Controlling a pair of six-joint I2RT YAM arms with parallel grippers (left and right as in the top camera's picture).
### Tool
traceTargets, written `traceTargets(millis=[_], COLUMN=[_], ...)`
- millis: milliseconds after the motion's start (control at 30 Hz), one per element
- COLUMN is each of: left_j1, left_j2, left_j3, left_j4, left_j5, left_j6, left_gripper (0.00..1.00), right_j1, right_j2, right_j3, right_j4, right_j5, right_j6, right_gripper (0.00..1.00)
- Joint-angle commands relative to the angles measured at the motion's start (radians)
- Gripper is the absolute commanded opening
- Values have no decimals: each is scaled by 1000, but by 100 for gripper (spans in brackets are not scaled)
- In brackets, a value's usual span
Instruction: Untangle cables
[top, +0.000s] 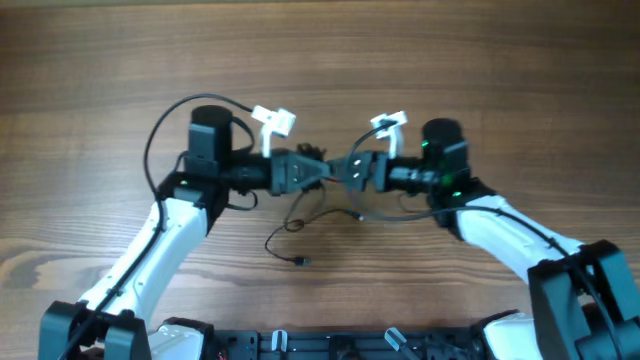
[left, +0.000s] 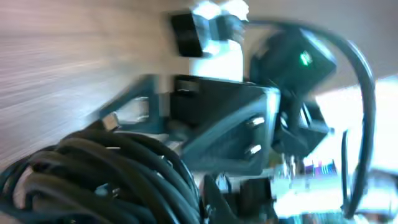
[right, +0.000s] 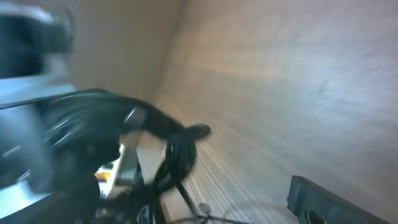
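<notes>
The cables (top: 311, 155) are a small black knotted bundle held above the table between my two grippers. Thin loose strands (top: 292, 228) hang from it to the wood and end in a small plug (top: 301, 262). Another thin loop (top: 375, 215) lies under the right gripper. My left gripper (top: 308, 171) is shut on the bundle, which fills the lower left of the left wrist view (left: 93, 180). My right gripper (top: 347, 170) faces it, nearly touching, with its fingers apart around the cables (right: 180, 152); one finger (right: 336, 202) shows at lower right.
The wooden table (top: 480, 70) stretches all around. Thicker black arm cables loop beside the left wrist (top: 160, 135). White tabs stick up from the left wrist (top: 272, 122) and the right wrist (top: 390, 124). The robot bases stand along the front edge (top: 330, 345).
</notes>
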Motion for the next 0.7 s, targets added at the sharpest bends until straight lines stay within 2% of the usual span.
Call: traceTargets(millis=[0,33,167,200,233,267,300,333,367,400,433,500,600,633,667], left_j1=[93,106,117,114,107,85,67,47,19,-3,-24,-40,-38,-37,-37], left_j2=[-1,-1,-1,-1,-1,-1,-1,-1,0,0,0,0,0,0,1], left_j3=[11,11,11,11,11,11,11,11,11,11,11,11,11,11,11], left_j4=[4,4,-63,-88,-113,-163,-189,-220,-243,-249,-258,-284,-373,-370,-346], left_j5=[-123,-153,-433,-492,-551,-650,-708,-774,-851,-914,-974,-991,-1049,-1062,-1062], left_j6=[-332,-401,-850,-912,-937,-963,-961,-961,-942,-873,-775,-669,-659,-638,-633], left_gripper=[4,4,4,11,12,17,26,61,91,100,100,100,99,93,76], right_j1=[-83,-90,-62,-58,-58,-58,-58,-58,-58,-58,-58,-58,-58,-58,-58], right_j2=[11,11,11,11,11,11,11,11,11,11,11,11,11,11,11], right_j3=[3,3,3,3,3,3,3,3,3,3,3,3,3,3,3], right_j4=[5,4,-43,-75,-96,-117,-121,-127,-131,-136,-139,-139,-139,-140,-146], right_j5=[-95,-96,-98,-70,-61,-53,-53,-53,-53,-53,-53,-53,-44,-35,-24], right_j6=[-8,-24,-138,-138,-138,-138,-138,-137,-135,-135,-135,-135,-135,-135,-135], right_gripper=[100,100,100,100,100,100,100,100,100,100,100,100,100,100,100])
